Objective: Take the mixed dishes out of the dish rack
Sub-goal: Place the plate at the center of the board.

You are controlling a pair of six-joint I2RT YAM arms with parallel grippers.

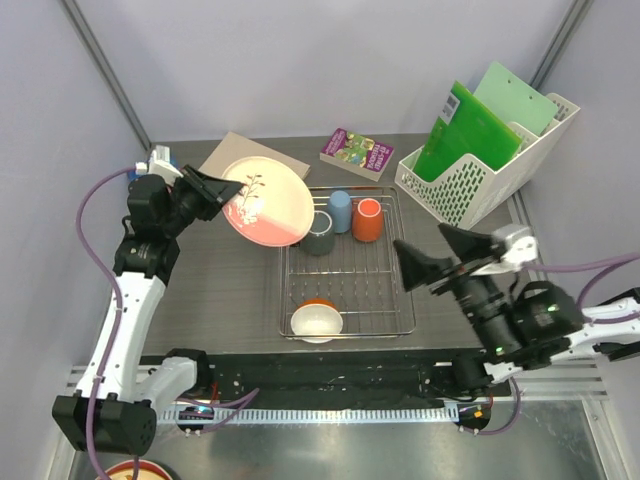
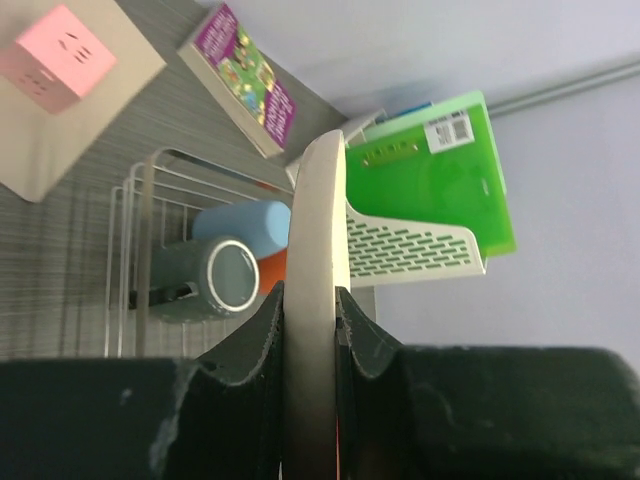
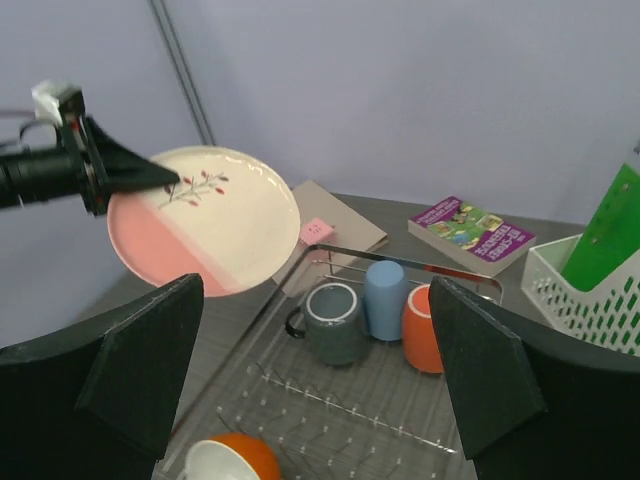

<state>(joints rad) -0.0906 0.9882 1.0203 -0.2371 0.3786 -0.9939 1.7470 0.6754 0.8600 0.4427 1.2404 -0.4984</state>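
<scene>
Clamping the left rim of the pink round plate (image 1: 275, 205), the left gripper (image 1: 222, 193) occupies the upper left of the top view. Its jaws are clenched on the plate. The left wrist view shows the plate edge-on, pinched between both fingers (image 2: 262, 335). The plate is held clear of the table (image 1: 200, 290) and tilted. Its face is cream above and pink below, with a small twig motif. In the top view its lower right edge overlaps the upper left corner of the dish rack (image 1: 405, 300).

Four dishes sit in the rack:
- The dark grey mug (image 1: 320, 233), light blue cup (image 1: 340, 210) and orange mug (image 1: 367, 220) stand side by side along the upper edge, left to right.
- The small white bowl with orange outside (image 1: 316, 320) sits at the lower edge, well apart from the other three.

The right gripper (image 1: 425, 245) hovers at the right side of the rack, centre right of the frame. Its jaws are spread wide and hold nothing.

A white perforated file holder (image 1: 470, 185) with green folders (image 1: 465, 130) stands in the upper right. A purple book (image 1: 357, 153) lies above the rack. A tan board (image 1: 232, 155) carrying a pink cube (image 2: 60, 50) lies beneath the raised plate.
</scene>
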